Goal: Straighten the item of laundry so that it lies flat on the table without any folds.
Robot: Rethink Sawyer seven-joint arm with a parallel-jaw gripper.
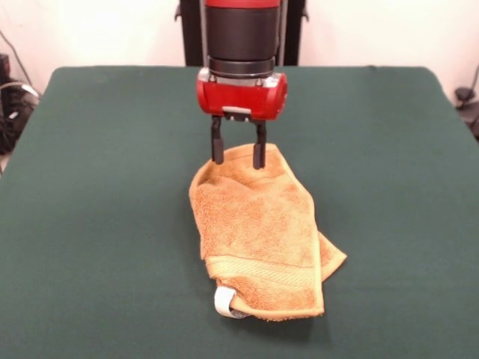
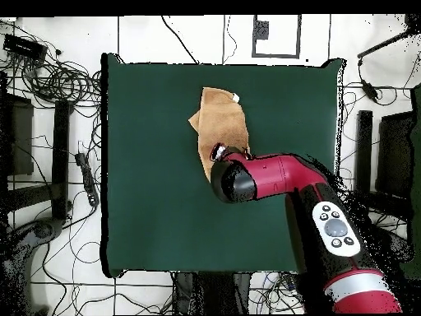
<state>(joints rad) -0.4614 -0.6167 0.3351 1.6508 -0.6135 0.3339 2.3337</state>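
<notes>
The item of laundry point(image 1: 258, 224), an orange-tan terry towel, lies folded over itself in the middle of the green table point(image 1: 90, 187). A lower layer pokes out at its right side, and a white tag loop point(image 1: 224, 302) shows at the near left corner. My gripper point(image 1: 238, 157) stands open and upright over the towel's far edge, with one fingertip point(image 1: 217, 155) at the left of that edge and the other above the cloth. In the overhead view the towel point(image 2: 224, 123) runs out from under the arm's wrist point(image 2: 234, 181), which hides the gripper.
Green cloth point(image 2: 148, 164) surrounds the towel widely on all sides. Cables and stands point(image 2: 57, 82) lie on the floor beyond the table's edges. The black pedestal point(image 1: 239, 30) stands behind the table.
</notes>
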